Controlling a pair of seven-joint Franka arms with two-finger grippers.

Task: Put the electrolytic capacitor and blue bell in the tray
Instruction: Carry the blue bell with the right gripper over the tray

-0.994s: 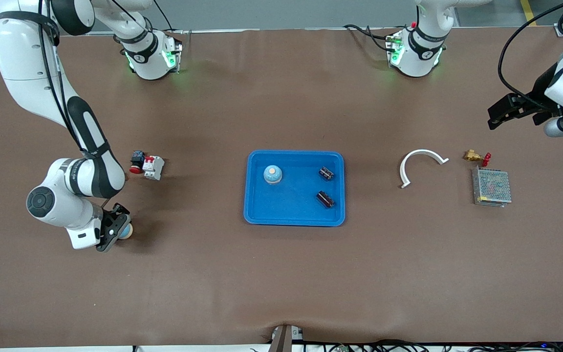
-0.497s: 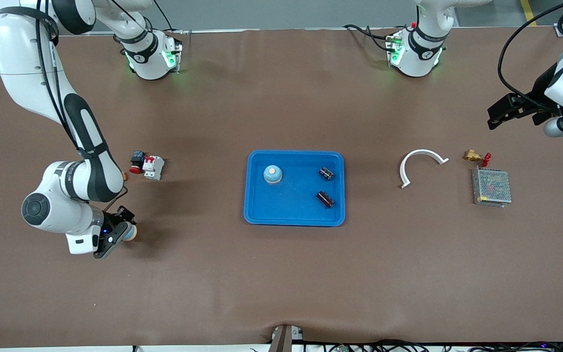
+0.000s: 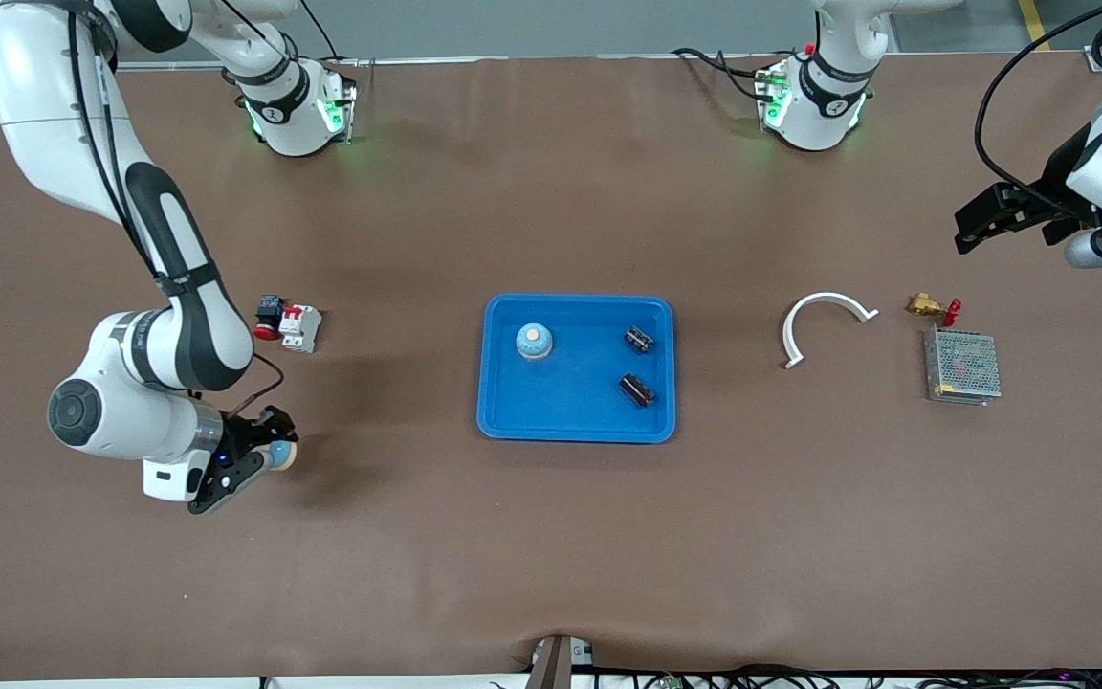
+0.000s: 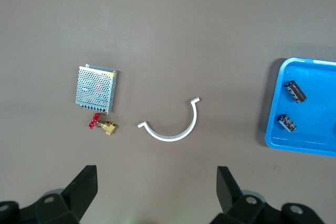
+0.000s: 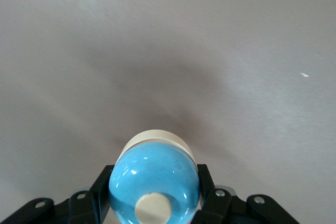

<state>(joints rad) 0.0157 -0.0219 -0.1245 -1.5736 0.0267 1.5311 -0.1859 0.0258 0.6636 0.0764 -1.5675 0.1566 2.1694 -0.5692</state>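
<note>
My right gripper [image 3: 274,452] is shut on a blue bell [image 3: 278,455] with a cream base and holds it above the table toward the right arm's end; the bell fills the right wrist view [image 5: 153,182] between the fingers [image 5: 100,187]. The bright-blue tray [image 3: 503,421] lies mid-table with another blue bell [image 3: 534,340] and two dark electrolytic capacitors [image 3: 639,339] [image 3: 637,389] in it. The tray [image 4: 273,135] and capacitors [image 4: 295,91] also show in the left wrist view. My left gripper [image 3: 977,222] is open and empty, raised over the left arm's end.
A red and white breaker with a red button [image 3: 288,325] lies near the right arm. A white curved piece [image 3: 824,321], a brass valve with red handle [image 3: 932,307] and a grey mesh box [image 3: 962,366] lie toward the left arm's end.
My right gripper has lifted the blue bell off the table and carried it a little toward the tray. The left arm has not moved.
</note>
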